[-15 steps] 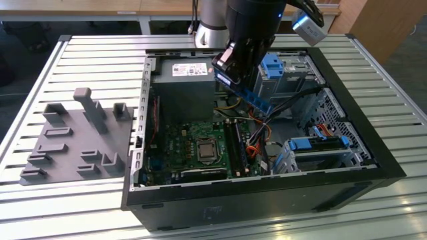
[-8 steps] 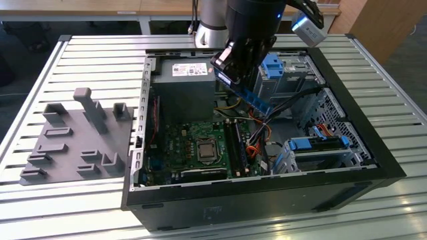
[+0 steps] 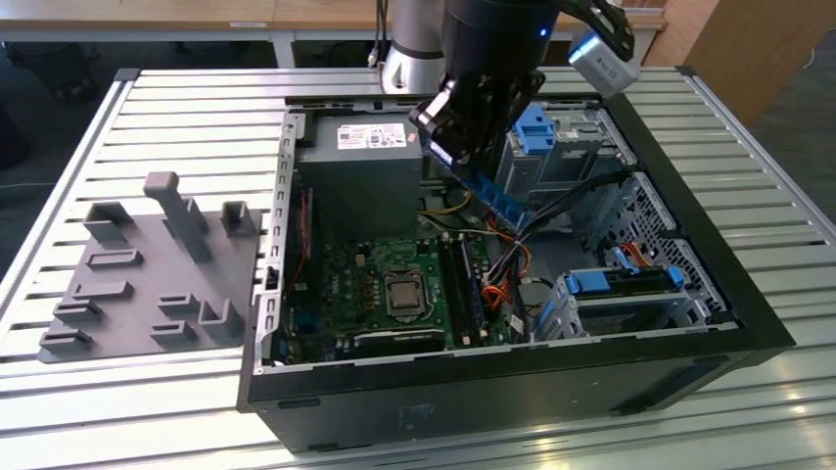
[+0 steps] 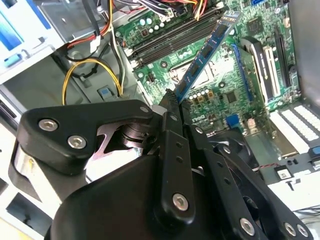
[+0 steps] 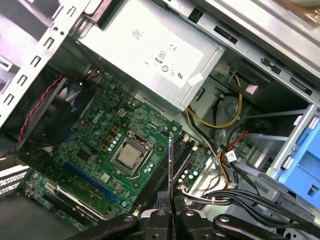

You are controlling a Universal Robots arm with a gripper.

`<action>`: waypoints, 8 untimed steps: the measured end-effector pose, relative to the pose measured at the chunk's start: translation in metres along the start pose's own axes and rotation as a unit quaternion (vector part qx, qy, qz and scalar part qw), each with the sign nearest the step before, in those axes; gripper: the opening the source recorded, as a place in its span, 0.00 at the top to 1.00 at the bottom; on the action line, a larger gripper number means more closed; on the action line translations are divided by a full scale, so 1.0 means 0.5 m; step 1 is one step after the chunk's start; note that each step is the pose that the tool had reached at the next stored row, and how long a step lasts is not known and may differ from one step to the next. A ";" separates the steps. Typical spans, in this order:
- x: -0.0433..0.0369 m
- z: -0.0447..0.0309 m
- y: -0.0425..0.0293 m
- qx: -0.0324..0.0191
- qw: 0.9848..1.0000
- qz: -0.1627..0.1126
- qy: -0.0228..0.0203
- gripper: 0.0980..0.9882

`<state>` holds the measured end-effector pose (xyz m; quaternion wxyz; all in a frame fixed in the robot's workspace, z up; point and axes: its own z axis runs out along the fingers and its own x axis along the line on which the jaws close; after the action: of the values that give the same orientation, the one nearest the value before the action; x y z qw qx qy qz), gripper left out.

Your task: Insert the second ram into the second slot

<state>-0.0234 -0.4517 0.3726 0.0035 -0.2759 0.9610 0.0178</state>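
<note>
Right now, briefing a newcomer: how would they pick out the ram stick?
In the black computer case, above the green motherboard, the gripper holds the second ram. It is a thin, flat blue stick with dark chips, unlike the chunky light-blue drive latches.

Black linked claw (image 4: 171,100), silver screws (image 4: 180,202), grey arm (image 3: 415,44)

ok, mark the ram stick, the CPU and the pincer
second ram (image 4: 206,54), second wrist view, middle of the blue board.
CPU (image 5: 131,154), first wrist view, centre of its metal lid.
pincer (image 5: 171,199), first wrist view, between the fingertips clamping the ram.
</note>
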 end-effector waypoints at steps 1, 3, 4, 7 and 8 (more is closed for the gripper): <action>0.000 0.000 0.000 0.000 1.000 0.007 0.000 0.96; 0.000 0.000 0.000 0.001 1.000 0.021 0.000 0.96; 0.000 0.000 0.000 0.001 1.000 0.029 -0.001 0.96; 0.000 0.000 0.000 0.002 0.999 0.049 -0.001 0.96; 0.000 0.000 0.000 0.002 0.998 0.056 -0.001 0.96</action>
<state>-0.0234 -0.4517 0.3725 0.0041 -0.2212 0.9751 0.0164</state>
